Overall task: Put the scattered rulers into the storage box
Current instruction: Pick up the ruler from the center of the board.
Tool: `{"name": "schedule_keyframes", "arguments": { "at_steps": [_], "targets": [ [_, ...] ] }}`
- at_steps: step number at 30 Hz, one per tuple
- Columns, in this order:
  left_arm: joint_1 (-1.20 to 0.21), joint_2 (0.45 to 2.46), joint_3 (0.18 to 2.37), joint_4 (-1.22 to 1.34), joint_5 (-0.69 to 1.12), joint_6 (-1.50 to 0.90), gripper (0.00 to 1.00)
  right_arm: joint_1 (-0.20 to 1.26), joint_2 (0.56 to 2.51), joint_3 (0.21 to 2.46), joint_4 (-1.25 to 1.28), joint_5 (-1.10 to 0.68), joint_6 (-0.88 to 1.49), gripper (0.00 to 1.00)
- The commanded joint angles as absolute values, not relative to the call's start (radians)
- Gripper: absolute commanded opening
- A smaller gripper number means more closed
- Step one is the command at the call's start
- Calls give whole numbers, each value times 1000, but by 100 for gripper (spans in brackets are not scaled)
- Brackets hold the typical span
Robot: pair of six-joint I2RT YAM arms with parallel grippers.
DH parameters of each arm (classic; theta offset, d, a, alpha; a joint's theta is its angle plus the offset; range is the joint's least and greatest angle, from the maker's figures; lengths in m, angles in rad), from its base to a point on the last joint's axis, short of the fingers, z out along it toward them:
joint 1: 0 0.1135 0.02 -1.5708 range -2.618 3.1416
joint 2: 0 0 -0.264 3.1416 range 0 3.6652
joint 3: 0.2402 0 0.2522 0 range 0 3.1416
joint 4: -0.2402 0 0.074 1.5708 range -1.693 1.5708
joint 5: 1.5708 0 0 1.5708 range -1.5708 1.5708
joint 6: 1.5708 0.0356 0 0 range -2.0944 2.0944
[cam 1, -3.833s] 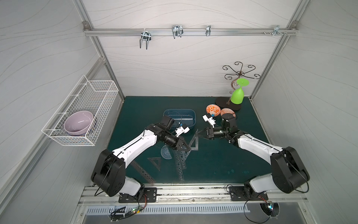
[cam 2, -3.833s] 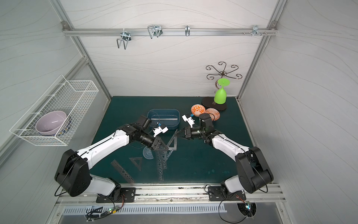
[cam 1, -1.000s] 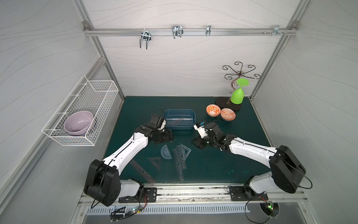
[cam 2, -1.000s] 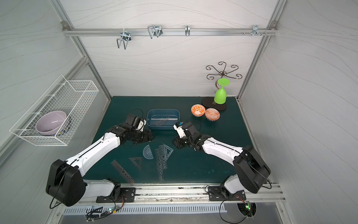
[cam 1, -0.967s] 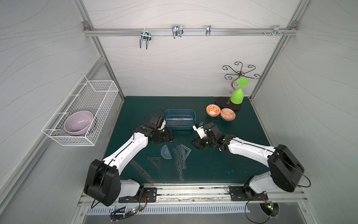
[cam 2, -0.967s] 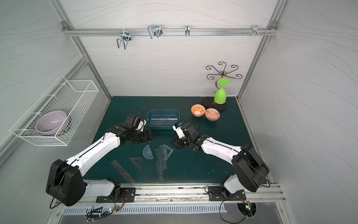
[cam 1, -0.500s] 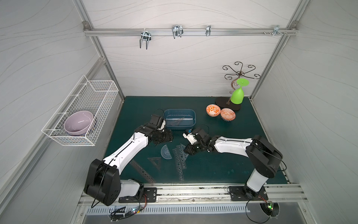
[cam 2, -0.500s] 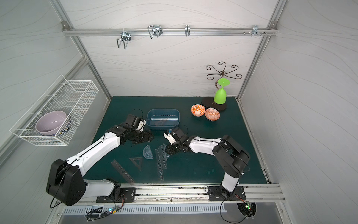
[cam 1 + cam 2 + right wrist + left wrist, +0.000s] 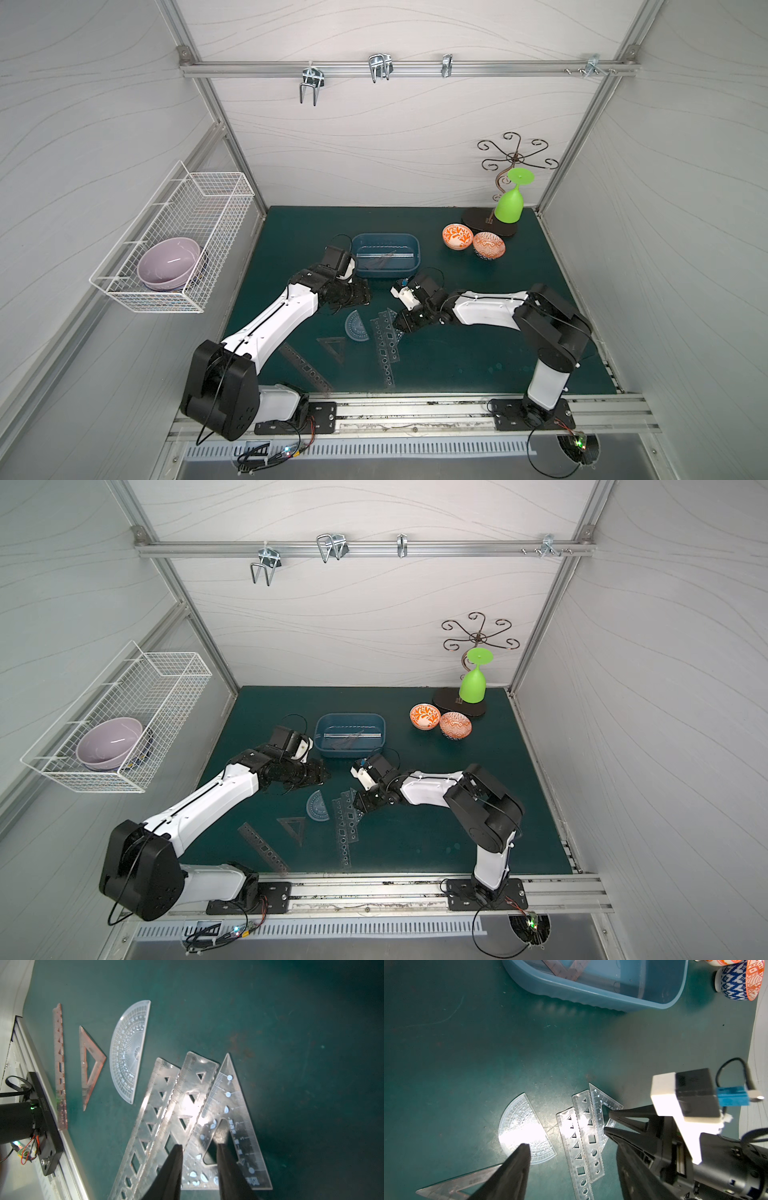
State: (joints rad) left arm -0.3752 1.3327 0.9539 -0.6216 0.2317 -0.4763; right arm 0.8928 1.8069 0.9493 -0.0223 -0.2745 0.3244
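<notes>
The blue-grey storage box (image 9: 417,257) (image 9: 383,733) (image 9: 591,991) stands mid-table with a straight ruler and a set square inside. In front of it lie a protractor (image 9: 356,328) (image 9: 128,1051), two overlapping stencil rulers (image 9: 384,345) (image 9: 149,1118), a clear set square (image 9: 234,1105) (image 9: 602,1103), a dark set square (image 9: 332,347) and a long dark stencil ruler (image 9: 305,370). My right gripper (image 9: 199,1147) (image 9: 405,324) is low over the clear set square, narrowly open, its tips either side of one band. My left gripper (image 9: 571,1147) (image 9: 361,293) hovers wide open and empty between the box and the protractor.
Two orange patterned bowls (image 9: 457,242) (image 9: 489,250) and a green goblet (image 9: 510,203) on a wire stand sit at the back right. A white wire basket (image 9: 174,245) with a purple bowl hangs on the left wall. The metal rail (image 9: 415,409) borders the front.
My right arm has swung left and down from beside the box to the pile of rulers. The left arm has drawn back to the left from over the rulers and is open.
</notes>
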Motion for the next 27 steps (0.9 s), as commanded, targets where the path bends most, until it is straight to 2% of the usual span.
{"name": "schedule_keyframes", "arguments": {
  "at_steps": [1,12,27],
  "targets": [
    [-377,1347,952,-603,237,-486,70,897,1836,972,-20,-290,333,33],
    [-377,1331,945,-598,241,-489,70,888,1864,968,-25,-264,341,33],
    [-367,1318,946,-606,243,-485,70,779,1811,865,-50,-222,355,32]
  ]
}}
